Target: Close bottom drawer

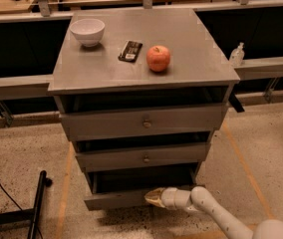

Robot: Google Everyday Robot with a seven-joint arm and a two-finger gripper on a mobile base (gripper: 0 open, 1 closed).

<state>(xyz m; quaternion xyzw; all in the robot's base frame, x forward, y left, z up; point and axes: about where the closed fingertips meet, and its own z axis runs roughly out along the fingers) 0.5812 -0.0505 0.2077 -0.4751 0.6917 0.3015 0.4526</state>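
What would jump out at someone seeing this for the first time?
The grey cabinet's bottom drawer juts out open, with the robot's tool low at its front panel. On the cabinet top, a red apple sits near the middle and a white bowl at the back left.

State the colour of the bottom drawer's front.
The bottom drawer is grey, camera view; the gripper is at its front.
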